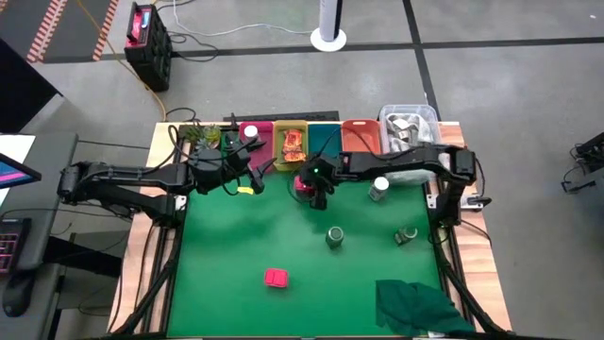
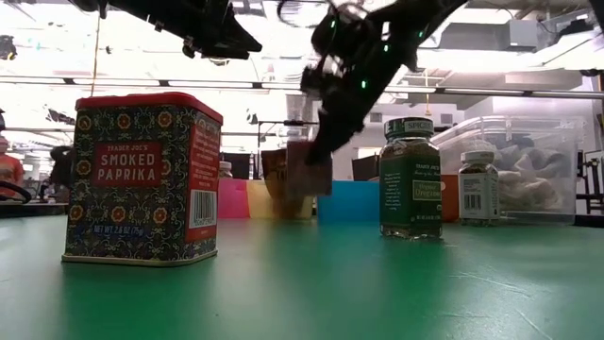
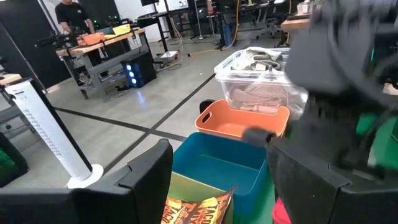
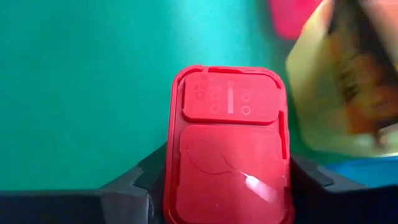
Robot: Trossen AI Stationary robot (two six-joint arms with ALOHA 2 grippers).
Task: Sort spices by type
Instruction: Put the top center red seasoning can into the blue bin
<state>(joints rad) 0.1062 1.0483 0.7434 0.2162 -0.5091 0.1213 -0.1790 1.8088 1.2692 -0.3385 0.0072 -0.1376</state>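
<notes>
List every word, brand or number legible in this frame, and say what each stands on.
"TRADER JOE'S" and "SMOKED PAPRIKA": front label of the red paprika tin, low view.
Small line under that label and the barcode on the tin's side: too small to read.
Labels on the green-lidded jar and the white-capped jar: blurred.
Print on the orange packet in the yellow bin: partly legible, "TACO", left wrist view.

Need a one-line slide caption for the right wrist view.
Right claw clamped on a red-lidded spice tin over the green mat, beside the yellow bin.
</notes>
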